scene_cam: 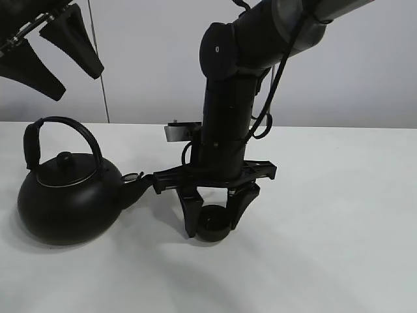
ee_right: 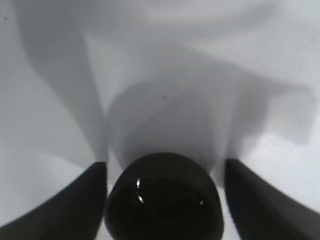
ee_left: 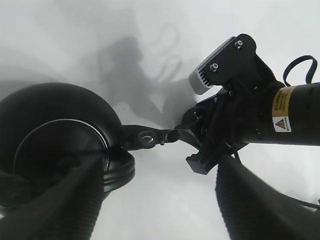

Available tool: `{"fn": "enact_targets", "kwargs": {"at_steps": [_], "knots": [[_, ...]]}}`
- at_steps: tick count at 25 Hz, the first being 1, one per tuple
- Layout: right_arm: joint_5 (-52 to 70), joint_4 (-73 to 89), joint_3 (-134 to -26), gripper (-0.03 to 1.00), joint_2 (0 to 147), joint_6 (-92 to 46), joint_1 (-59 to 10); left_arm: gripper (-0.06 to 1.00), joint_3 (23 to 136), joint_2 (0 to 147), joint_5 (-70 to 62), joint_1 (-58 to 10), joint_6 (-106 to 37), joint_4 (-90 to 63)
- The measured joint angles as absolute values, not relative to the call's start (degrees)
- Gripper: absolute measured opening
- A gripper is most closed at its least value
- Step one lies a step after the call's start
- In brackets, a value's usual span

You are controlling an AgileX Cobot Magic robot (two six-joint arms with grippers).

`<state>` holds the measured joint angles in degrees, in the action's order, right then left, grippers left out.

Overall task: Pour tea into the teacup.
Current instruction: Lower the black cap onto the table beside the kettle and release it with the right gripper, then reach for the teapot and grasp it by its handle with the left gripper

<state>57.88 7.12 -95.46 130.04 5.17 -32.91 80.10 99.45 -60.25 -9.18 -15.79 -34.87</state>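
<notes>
- The white table point(scene_cam: 339, 215) carries everything; the kettle sits on its left part.
- The right arm point(scene_cam: 225, 117), black and upright, comes down onto the table just to the right of the kettle's spout. A small grey block point(scene_cam: 179, 132) sticks out of its wrist on the kettle side.
- The kettle point(scene_cam: 68, 205) is black and round-bodied and stands upright. Its arched handle point(scene_cam: 62, 127) is raised over the lid, and the lid has a round knob point(scene_cam: 64, 160).
- The left gripper point(scene_cam: 77, 85) hangs high above the kettle, well clear of the handle. Its two fingers are spread wide and hold nothing. The left wrist view looks down between them onto the kettle's spout.
- The right gripper point(scene_cam: 212, 223) is down at the table beside the kettle's spout, one finger on each side of the teacup. The jaws are parted. In the right wrist view a pale strip of table shows between one finger and the cup wall, and whether the other finger touches cannot be told.
- The kettle's spout point(scene_cam: 138, 186) points right, toward the right gripper, and ends just short of its crossbar.
- The teacup point(scene_cam: 213, 233) is small, black and handleless. It stands upright on the table to the right of the kettle, beyond the spout tip and between the right gripper's fingers. Its inside is dark with two small glints, and whether it holds any tea cannot be told.
</notes>
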Motion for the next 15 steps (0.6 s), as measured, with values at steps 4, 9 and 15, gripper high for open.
{"fn": "enact_targets", "kwargs": {"at_steps": [4,9,15], "knots": [[57.88,7.55,-95.54,0.54,130.04,4.74,-32.91,0.47,80.10,99.45,-60.25,-9.18,-15.79,-34.87],[59.06,7.49,-97.28,0.56,129.94,4.74,-32.91,0.47,80.10,99.45,-60.18,-9.18,-15.79,-34.87],[61.93,5.36,-98.07,0.56,126.28,4.67,-32.91,0.47,80.10,99.45,-60.18,-9.18,-15.79,-34.87]]}}
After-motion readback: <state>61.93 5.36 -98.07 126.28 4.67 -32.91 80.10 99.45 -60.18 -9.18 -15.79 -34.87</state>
